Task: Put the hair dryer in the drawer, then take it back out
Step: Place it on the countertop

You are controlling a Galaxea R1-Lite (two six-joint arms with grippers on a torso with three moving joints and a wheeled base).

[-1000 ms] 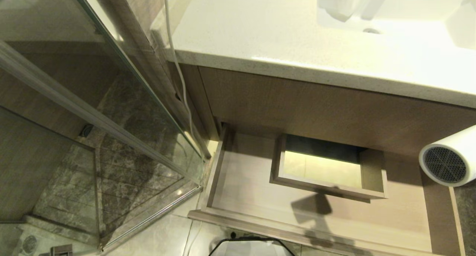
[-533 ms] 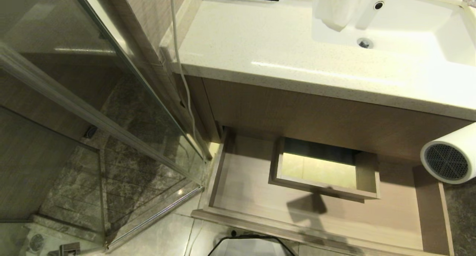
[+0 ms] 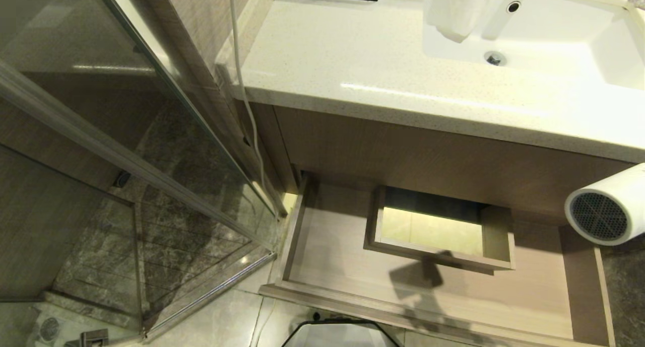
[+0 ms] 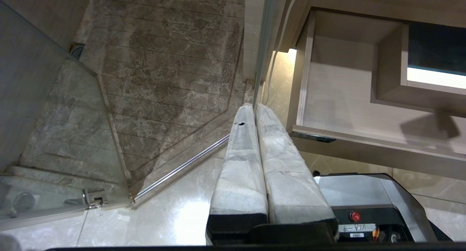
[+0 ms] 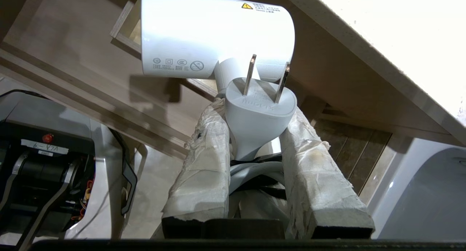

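Right gripper clamped the hair dryer by its handle, barrel level, grille facing left over the drawer's right edge; left gripper sat closed, parked

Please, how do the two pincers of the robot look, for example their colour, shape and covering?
Both look alike. The left pincer has two long flat fingers wrapped in whitish, wrinkled tape or cloth, with a small dark tear near one tip, set on a black base. The right pincer has the same pale wrapping on its fingers, somewhat stained and frayed, also on black mounts.
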